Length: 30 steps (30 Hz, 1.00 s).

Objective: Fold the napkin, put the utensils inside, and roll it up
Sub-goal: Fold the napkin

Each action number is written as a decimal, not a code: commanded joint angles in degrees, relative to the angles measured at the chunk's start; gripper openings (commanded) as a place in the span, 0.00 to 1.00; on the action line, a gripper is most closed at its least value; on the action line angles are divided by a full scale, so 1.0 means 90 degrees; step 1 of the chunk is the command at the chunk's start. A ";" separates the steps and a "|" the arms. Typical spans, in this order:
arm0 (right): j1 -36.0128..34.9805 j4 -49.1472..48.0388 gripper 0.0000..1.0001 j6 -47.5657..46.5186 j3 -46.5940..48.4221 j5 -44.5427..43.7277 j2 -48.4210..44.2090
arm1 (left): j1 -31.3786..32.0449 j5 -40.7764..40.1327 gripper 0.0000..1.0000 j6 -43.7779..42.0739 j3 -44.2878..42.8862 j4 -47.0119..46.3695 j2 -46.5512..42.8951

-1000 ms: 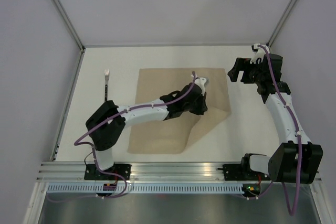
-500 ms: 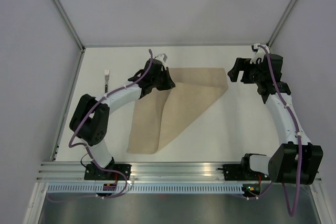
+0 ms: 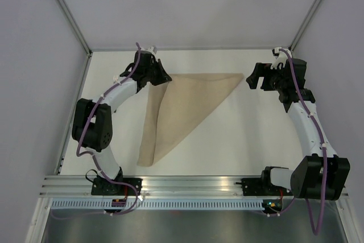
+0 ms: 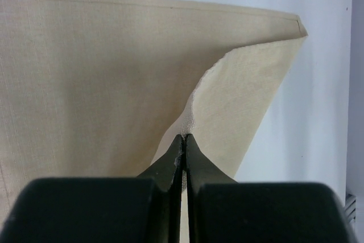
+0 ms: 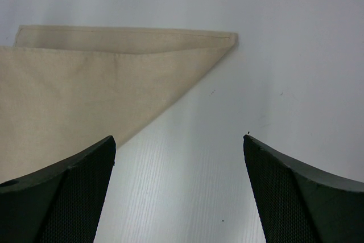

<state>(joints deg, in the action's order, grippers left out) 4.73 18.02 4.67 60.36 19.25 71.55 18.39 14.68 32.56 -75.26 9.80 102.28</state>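
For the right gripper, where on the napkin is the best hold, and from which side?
The pointed far right corner of the napkin: it lies flat and layered, with bare table around it. Come in low from the right, where the open right gripper faces it.

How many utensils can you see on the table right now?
1. A fork lies at the far left of the table, mostly covered by the left arm, only its tines showing. Others may be hidden or out of frame.
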 commanded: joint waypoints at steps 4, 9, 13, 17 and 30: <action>0.0011 0.0000 0.98 -0.0020 0.0149 0.0010 -0.0167 | -0.0324 0.0537 0.02 -0.0219 -0.0835 0.0395 0.0373; 0.0011 0.0000 0.98 -0.0040 0.0149 0.0010 -0.0147 | -0.0481 0.0683 0.02 -0.0326 -0.1246 0.0610 0.0715; 0.0011 0.0000 0.98 -0.0059 0.0159 0.0000 -0.0137 | -0.0569 0.0762 0.02 -0.0395 -0.1559 0.0776 0.0969; 0.0021 0.0000 0.98 -0.0060 0.0149 -0.0009 -0.0098 | -0.0618 0.0830 0.02 -0.0404 -0.1832 0.0854 0.1184; 0.0011 0.0000 0.98 -0.0079 0.0159 -0.0029 -0.0049 | -0.0813 0.0957 0.02 -0.0405 -0.2360 0.1010 0.1624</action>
<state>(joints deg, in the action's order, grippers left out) 4.73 18.04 4.23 60.36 19.42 71.55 11.79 20.93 30.30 -93.23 17.74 115.94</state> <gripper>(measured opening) 0.979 0.029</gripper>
